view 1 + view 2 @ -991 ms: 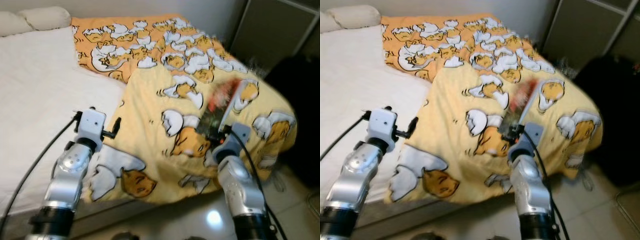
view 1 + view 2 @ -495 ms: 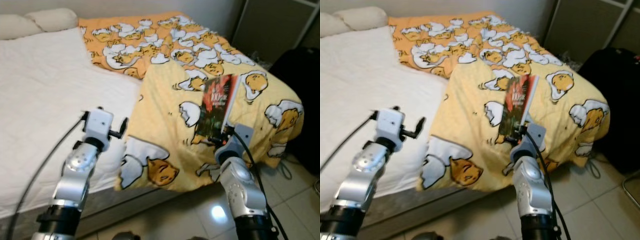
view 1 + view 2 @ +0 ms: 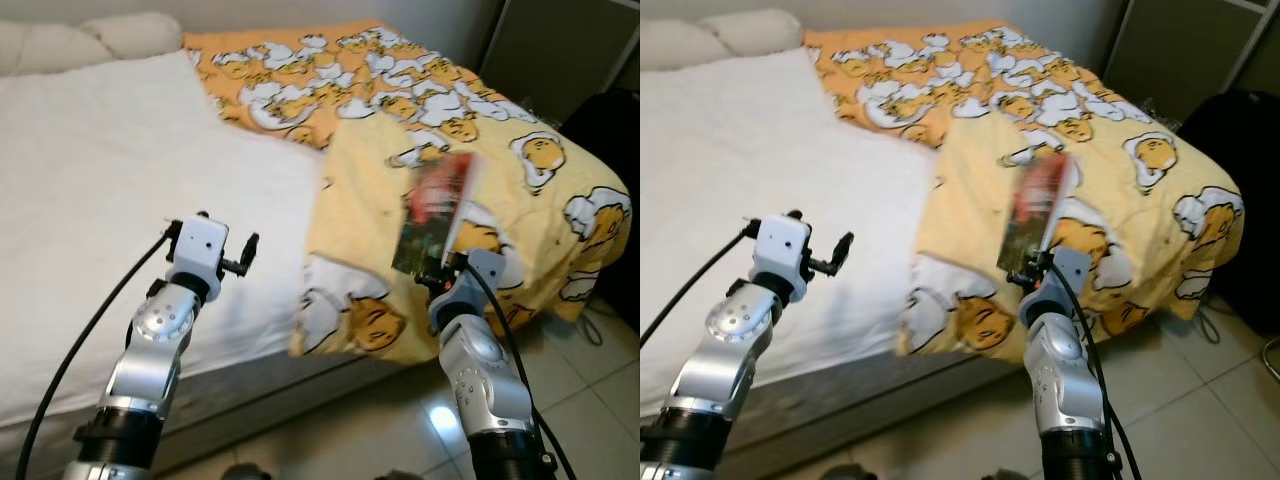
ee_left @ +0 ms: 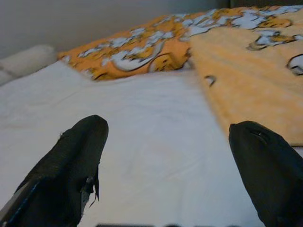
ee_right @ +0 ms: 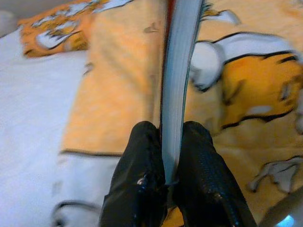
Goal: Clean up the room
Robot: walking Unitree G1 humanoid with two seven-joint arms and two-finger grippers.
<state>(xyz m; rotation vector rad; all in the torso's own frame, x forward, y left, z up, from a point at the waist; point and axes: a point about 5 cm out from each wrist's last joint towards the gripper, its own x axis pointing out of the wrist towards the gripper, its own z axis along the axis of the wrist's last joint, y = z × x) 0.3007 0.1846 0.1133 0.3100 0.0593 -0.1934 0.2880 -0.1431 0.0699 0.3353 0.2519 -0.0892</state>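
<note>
My right gripper (image 3: 443,267) is shut on a book (image 3: 435,211) with a dark red and green cover, held upright over the yellow egg-print blanket (image 3: 420,110) near the bed's foot. In the right wrist view the book's page edge (image 5: 180,75) stands clamped between the two black fingers (image 5: 142,179). My left gripper (image 3: 250,252) is open and holds nothing; it hovers over the white sheet (image 3: 110,170) at the bed's near edge. The left wrist view has its fingers (image 4: 71,170) spread wide above the sheet.
White pillows (image 3: 90,35) lie at the head of the bed. A dark cabinet (image 3: 560,40) and a black bag (image 3: 615,120) stand beyond the bed on the right. Glossy tiled floor (image 3: 580,400) runs along the bed's foot, with a cable (image 3: 590,325) on it.
The camera has swung left, so the bed has shifted right in view. The book stays in my right gripper and my left gripper stays open.
</note>
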